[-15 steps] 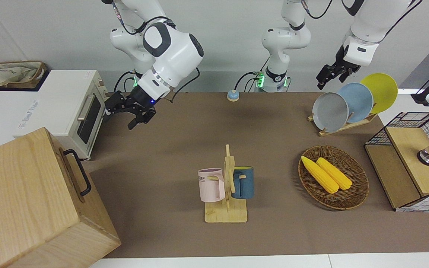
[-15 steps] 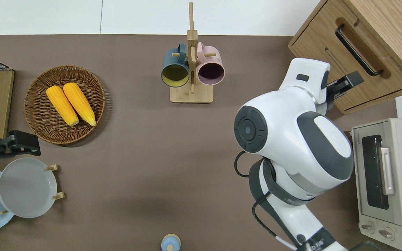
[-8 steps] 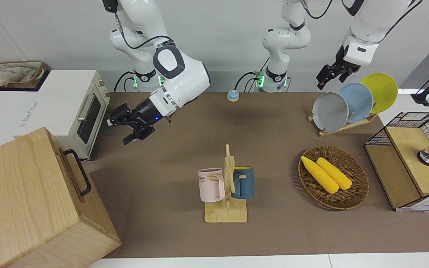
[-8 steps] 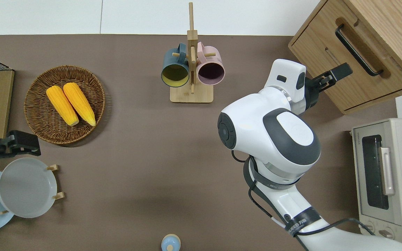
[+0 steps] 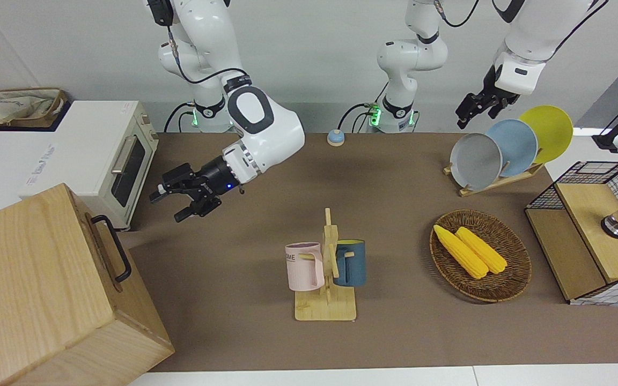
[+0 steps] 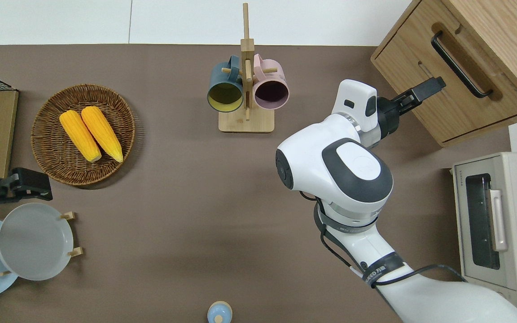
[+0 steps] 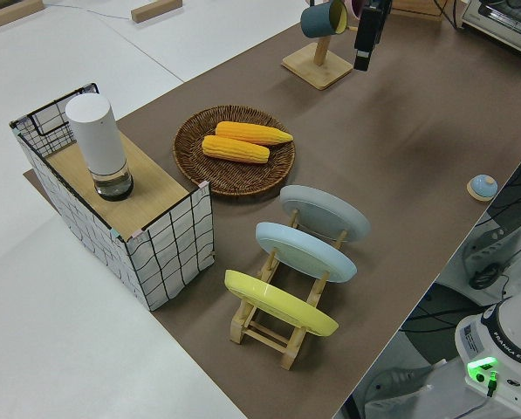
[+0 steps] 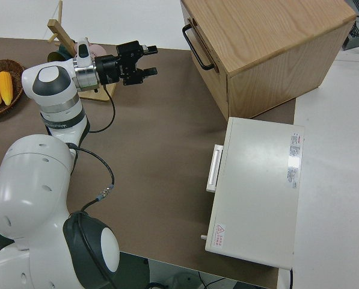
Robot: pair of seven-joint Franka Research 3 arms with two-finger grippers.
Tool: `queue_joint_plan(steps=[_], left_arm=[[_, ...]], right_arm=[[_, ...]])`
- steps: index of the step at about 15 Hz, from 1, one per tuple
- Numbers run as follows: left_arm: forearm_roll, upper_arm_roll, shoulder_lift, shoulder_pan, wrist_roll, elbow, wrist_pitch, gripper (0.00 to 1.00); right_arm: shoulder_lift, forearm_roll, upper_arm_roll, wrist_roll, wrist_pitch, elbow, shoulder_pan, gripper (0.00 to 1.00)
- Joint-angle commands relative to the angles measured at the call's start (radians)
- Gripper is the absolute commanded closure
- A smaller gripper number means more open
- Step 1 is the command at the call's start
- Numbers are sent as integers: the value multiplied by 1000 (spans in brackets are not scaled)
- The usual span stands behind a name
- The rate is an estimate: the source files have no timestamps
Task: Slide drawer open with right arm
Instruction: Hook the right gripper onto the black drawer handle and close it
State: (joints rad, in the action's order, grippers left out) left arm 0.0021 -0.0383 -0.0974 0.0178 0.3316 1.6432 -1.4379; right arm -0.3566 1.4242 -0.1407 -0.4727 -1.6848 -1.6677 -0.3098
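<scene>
At the right arm's end of the table stood the large pale-wood box cabinet (image 5: 35, 284), its wide shallow pale-wood drawer (image 6: 447, 85) shut flush, the black metal bar handle (image 5: 111, 247) on its front untouched. Beside it, nearer the robots, sat the white toaster oven (image 5: 110, 161). The right arm's black two-finger gripper (image 5: 172, 206), blue light at its wrist, was in the air with its fingers spread apart and empty, pointed at the drawer front. I judged this the approach step; next the fingers would need to straddle the bar, close, then pull. The overhead view showed the gripper (image 6: 424, 89) over the drawer's front edge, just short of the handle (image 6: 460, 65); the right side view showed the gap instead. The left arm was parked.
</scene>
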Motion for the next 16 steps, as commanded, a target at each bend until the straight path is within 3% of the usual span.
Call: queue_joint_plan(steps=[1, 3, 7, 16], left_arm=[[-5, 6, -8, -4, -9, 0, 2, 7], [-5, 6, -8, -4, -9, 0, 2, 7], [-5, 6, -8, -4, -9, 0, 2, 7], [-5, 6, -8, -4, -9, 0, 2, 7]], right_arm=[[-25, 87, 24, -27, -9, -18, -3, 15], [-30, 119, 38, -24, -27, -26, 5, 17], [-33, 208, 101, -11, -122, -72, 9, 19], [-39, 292, 181, 9, -228, -86, 17, 63]])
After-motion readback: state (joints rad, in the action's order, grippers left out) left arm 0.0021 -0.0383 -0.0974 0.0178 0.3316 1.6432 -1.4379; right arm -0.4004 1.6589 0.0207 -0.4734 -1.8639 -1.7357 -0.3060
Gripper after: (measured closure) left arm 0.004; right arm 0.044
